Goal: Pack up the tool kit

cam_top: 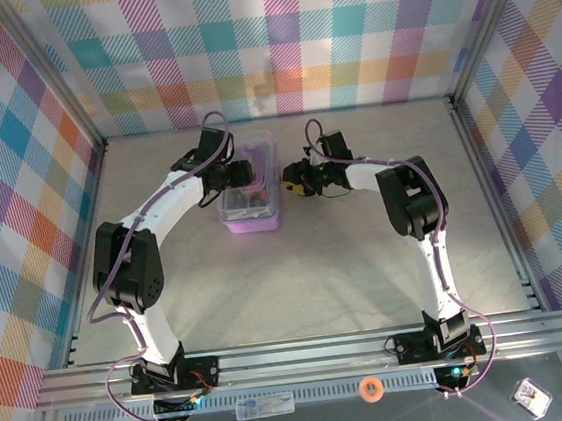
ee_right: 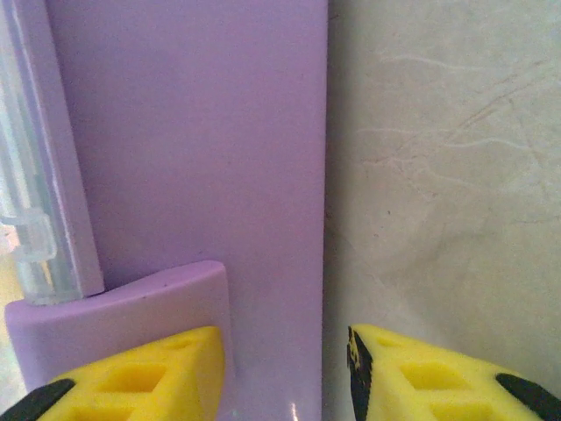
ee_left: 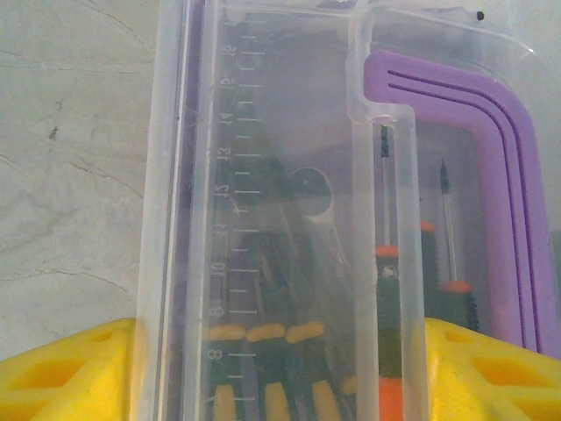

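My left gripper (ee_left: 280,338) clasps the clear lid (ee_left: 263,132) of the lilac case (cam_top: 252,222), a yellow finger pressed to either side, with screwdrivers (ee_left: 386,289) lying just beyond the jaws under the lid. My right gripper (ee_right: 282,346) stands partly parted astride the case's purple wall; whether it pinches I cannot tell.

Plaid booth, marble-look table

Walls (cam_top: 273,40) on three sides are covered in pastel multicolour plaid. The tabletop (cam_top: 299,289) is pale grey with faint marble veins, aluminium rails (cam_top: 306,354) run along the near edge, and the light is soft and even.
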Motion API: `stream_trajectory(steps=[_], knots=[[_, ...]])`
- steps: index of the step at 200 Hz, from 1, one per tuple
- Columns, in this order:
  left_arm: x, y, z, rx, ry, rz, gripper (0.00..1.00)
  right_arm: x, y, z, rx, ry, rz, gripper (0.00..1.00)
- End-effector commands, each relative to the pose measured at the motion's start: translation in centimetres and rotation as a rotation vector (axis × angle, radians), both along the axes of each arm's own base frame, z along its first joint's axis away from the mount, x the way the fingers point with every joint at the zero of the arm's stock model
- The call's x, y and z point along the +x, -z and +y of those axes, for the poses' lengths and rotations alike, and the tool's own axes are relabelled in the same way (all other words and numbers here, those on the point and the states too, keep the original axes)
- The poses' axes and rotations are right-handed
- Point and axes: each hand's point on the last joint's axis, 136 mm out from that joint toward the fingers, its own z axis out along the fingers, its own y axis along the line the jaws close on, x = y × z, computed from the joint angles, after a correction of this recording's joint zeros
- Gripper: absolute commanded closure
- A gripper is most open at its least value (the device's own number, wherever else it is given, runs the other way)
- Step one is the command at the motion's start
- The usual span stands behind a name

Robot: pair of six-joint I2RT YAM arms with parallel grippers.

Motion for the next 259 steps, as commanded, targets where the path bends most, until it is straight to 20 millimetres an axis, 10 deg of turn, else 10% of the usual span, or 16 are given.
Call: stream_trajectory(steps=[1, 42, 134, 259], knots=[[-15.1, 15.5, -3.2, -0.065, 0.102, 0.745, 0.91, -1.3, 0.2, 3.3, 0.033, -0.061, -0.019, 0.56], [-14.8, 14.7, -2.8, -0.026, 0.065, 0.723, 0.92, -1.4, -0.7, 1.4, -0.033, -0.027, -0.043, 0.57], [-11.5, 9.8, -2.8, -0.005, -0.109, 0.556, 0.87, -1.6, -5.5, -13.9, -0.333, 0.254, -0.114, 0.45], [-10.4, 8.9, -7.8, -0.011, 0.083, 0.508, 0.81, -5.2, -10.7, -17.8, -0.334, 0.292, -0.199, 0.4]])
